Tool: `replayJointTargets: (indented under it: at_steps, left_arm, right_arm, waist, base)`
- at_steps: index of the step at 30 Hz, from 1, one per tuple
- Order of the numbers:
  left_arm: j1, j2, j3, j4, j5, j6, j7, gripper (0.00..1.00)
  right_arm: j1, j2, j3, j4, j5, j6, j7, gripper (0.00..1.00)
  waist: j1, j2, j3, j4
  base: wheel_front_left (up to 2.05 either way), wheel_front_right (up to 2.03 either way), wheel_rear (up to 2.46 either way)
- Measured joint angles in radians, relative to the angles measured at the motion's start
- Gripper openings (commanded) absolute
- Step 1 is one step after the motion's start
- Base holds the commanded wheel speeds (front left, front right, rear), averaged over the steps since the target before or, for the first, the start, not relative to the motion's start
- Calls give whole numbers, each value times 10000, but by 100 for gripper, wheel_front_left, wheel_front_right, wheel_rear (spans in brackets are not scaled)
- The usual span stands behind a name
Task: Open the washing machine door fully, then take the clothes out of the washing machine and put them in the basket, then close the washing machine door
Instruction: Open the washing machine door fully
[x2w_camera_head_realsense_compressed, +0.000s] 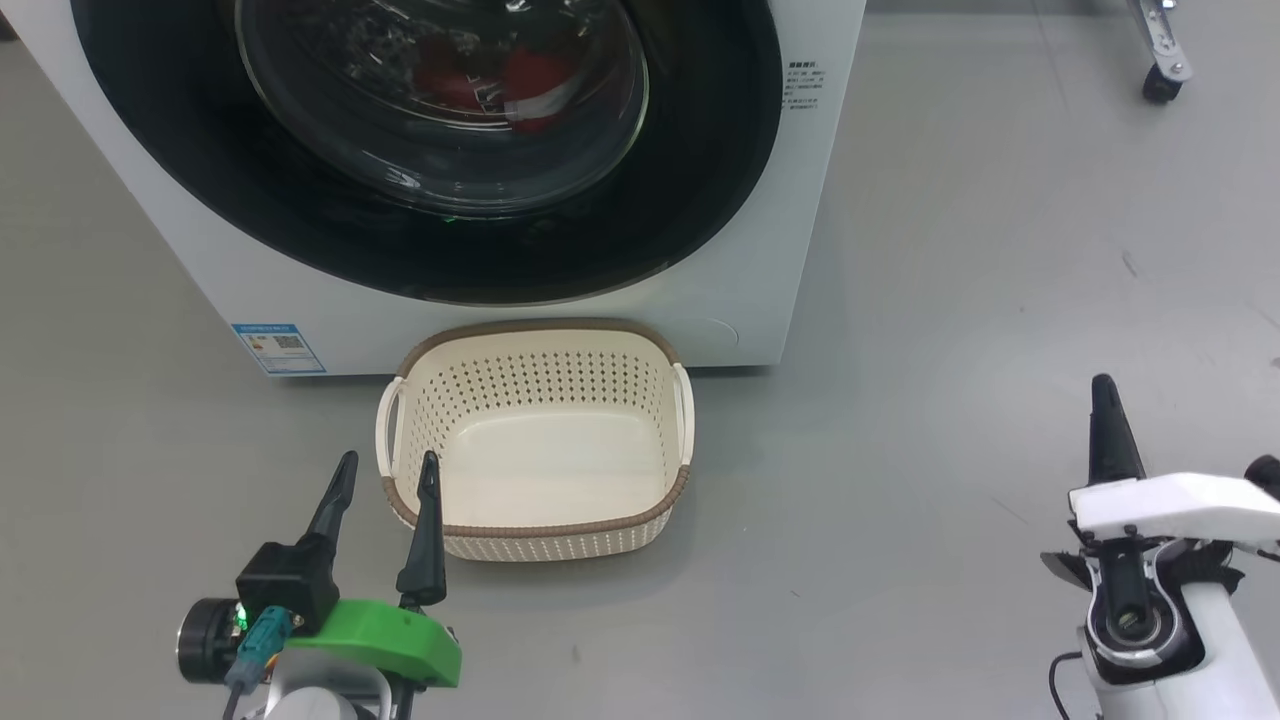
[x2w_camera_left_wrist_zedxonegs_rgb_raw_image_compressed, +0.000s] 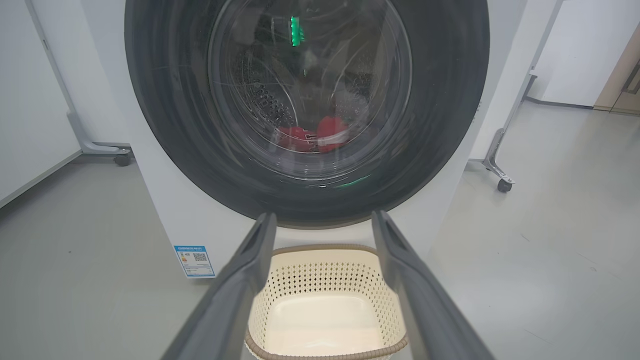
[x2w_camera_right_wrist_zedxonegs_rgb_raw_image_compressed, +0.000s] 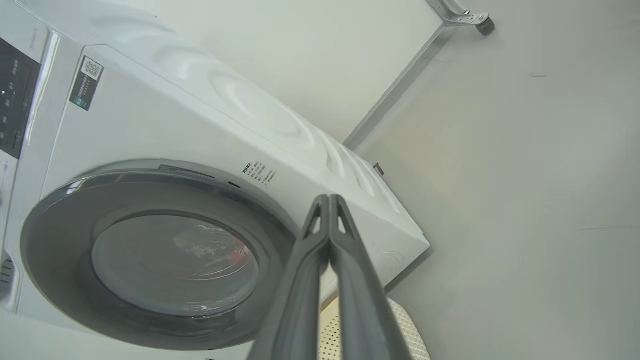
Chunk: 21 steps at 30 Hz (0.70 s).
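The large round washing machine door (x2w_camera_head_realsense_compressed: 450, 255), with its wide glossy black rim and bulging clear glass bowl, lies shut against the front of the big white front-loading washing machine (x2w_camera_head_realsense_compressed: 770, 300). There is one of each. Through the glass you can see the bright red clothes (x2w_camera_head_realsense_compressed: 530, 80) low in the drum. How many garments there are you cannot tell. At 6 o'clock from the door in the head view, one small cream perforated plastic basket (x2w_camera_head_realsense_compressed: 545, 327) with a brown woven-look rim stands on the grey floor (x2w_camera_head_realsense_compressed: 950, 350), just in front of the machine. It is empty, and its two white side handles are at 9 and 3 o'clock. One small blue label (x2w_camera_head_realsense_compressed: 278, 348) sits at 10 o'clock from the basket. Your left gripper (x2w_camera_head_realsense_compressed: 388, 462) is at 7 o'clock from the basket with its two dark fingers spread wide and nothing between them. One finger overlaps the basket's near corner, and whether it touches you cannot tell. Your right gripper (x2w_camera_head_realsense_compressed: 1105, 400) is at 4 o'clock, well apart from the basket, with its fingers pressed together and empty. One castor wheel (x2w_camera_head_realsense_compressed: 1160, 85) shows at 2 o'clock.
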<state>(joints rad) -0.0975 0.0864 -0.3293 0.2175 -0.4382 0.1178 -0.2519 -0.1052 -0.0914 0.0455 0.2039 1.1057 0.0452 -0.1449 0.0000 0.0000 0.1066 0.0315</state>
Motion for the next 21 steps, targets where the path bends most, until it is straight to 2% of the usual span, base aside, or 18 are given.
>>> replayJointTargets:
  at_steps: [4, 15, 18, 21]
  left_arm:
    - [-185, -12, -56, -75, 48, 0, 0, 100]
    - [-1016, -148, -336, -424, 311, 0, -2, 100]
    - [-1285, -203, -441, -522, 385, 0, -2, 100]
    - [-1492, -268, -523, -558, 385, 0, -2, 100]
  right_arm:
    - [-726, 130, -332, 79, 1193, 148, 533, 0]
    - [-2881, 10, -974, 98, 3448, 150, 2242, 0]
    - [-3699, -79, -1267, 102, 4203, 15, 2863, 0]
    - [-4294, -384, -1383, 107, 4491, -132, 3298, 0]
  waist:
    - [0, 0, 330, 51]
    - [0, 0, 1375, 290]
    - [0, 0, 1814, 412]
    - [0, 0, 2149, 517]
  base:
    - [0, 0, 0]
    - [0, 0, 0]
    - [0, 0, 0]
    - [0, 0, 0]
